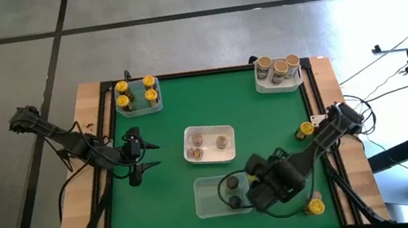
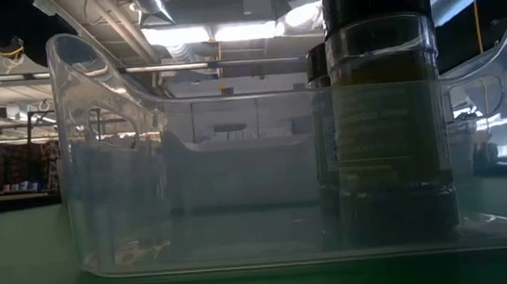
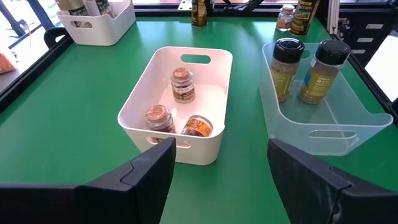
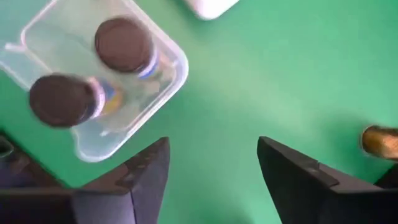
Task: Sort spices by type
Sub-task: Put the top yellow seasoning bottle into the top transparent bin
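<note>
Green felt table [image 1: 166, 127] stands on grey concrete floor [image 1: 177, 38].

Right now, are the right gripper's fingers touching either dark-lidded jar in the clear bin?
Apart. The right wrist view shows the open right gripper over bare green mat, clear of both dark-lidded jars in the clear bin.

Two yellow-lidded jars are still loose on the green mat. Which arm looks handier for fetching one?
Probably the right arm. Its open, empty right gripper hovers by the clear bin, close to the loose yellow-lidded jars along that side. The left gripper, also open and empty, waits across the table, farther from them.
</note>
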Robot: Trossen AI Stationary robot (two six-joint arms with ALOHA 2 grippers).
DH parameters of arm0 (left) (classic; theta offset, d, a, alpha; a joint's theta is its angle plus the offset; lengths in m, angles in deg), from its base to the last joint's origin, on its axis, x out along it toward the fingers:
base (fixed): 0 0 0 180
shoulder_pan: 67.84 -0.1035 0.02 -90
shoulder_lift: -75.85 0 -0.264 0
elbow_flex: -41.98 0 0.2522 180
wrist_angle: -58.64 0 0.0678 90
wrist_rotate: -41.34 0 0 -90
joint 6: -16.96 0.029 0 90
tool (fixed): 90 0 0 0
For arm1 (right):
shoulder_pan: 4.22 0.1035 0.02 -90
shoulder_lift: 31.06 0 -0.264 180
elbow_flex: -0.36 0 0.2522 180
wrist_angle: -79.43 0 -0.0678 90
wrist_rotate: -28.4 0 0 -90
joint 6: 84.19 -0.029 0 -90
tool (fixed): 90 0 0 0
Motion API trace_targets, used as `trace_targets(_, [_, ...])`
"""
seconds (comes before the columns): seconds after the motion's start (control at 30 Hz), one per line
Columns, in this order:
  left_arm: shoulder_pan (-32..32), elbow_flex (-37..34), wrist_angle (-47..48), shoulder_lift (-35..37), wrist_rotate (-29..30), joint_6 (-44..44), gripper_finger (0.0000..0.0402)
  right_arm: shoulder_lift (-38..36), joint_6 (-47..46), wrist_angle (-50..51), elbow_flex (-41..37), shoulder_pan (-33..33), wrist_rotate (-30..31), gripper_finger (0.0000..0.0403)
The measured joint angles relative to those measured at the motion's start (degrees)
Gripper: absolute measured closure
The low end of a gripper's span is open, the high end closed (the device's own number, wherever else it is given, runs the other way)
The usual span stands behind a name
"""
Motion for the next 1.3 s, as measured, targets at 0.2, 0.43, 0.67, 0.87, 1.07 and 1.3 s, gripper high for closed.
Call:
trace_targets(0.2, [0.0, 0.0, 0.2, 0.0, 0.0, 0.0, 0.015, -4.2, -0.7, 1.0, -6.7, -0.6, 2.8, 0.0164])
trace_targets(0.43, [0.0, 0.0, 0.3, 0.0, 0.0, -0.1, 0.015, -15.7, -6.7, 1.0, -22.8, -2.4, 2.9, 0.0164])
trace_targets(0.67, [0.0, 0.0, 0.2, 0.0, 0.0, 0.4, 0.015, -27.2, -15.4, 1.2, -37.1, -3.6, 3.6, 0.0164])
trace_targets(0.87, [0.0, 0.0, 0.0, 0.0, 0.0, 1.1, 0.015, -28.3, -12.7, 1.1, -39.6, -4.3, 6.2, 0.0164])
trace_targets(1.07, [0.0, 0.0, -0.1, 0.0, 0.0, 1.1, 0.015, -28.3, -9.7, 1.0, -41.4, -6.9, 6.7, 0.0154])
trace_targets(1.3, [0.0, 0.0, -0.1, 0.0, 0.0, 1.1, 0.015, -28.3, -5.1, 1.1, -45.7, -14.7, 2.1, 0.0077])
